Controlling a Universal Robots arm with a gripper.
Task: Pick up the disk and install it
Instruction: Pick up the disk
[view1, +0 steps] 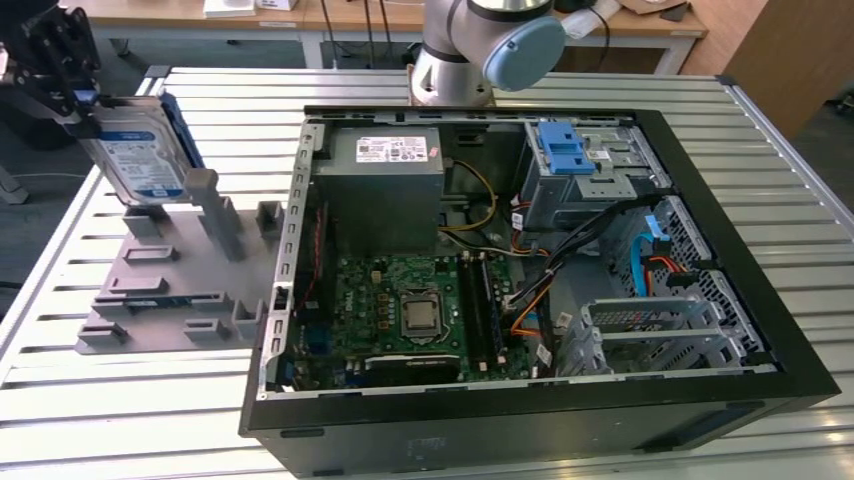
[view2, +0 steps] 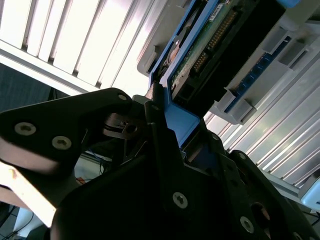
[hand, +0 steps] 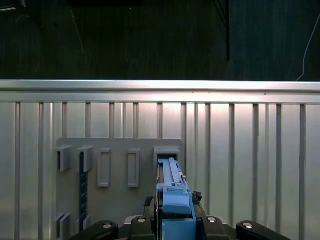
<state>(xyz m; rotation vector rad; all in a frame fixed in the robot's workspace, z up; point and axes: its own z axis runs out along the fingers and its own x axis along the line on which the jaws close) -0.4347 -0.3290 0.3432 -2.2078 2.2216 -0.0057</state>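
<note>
Your gripper clenched on blue frame of disk. Drive hangs upright over grey rack, at exterior view's left of open computer case. Cannot tell whether lower edge is clear of slot. Your risks: hold on thin plastic edge lets heavy drive pivot or slip; snag on rack post would tilt it.

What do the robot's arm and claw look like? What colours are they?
The arm is a smooth silver-grey tube with a round light-blue cap on its joint. The claw is black and chunky, with small shiny screws in the second wrist view.
</note>
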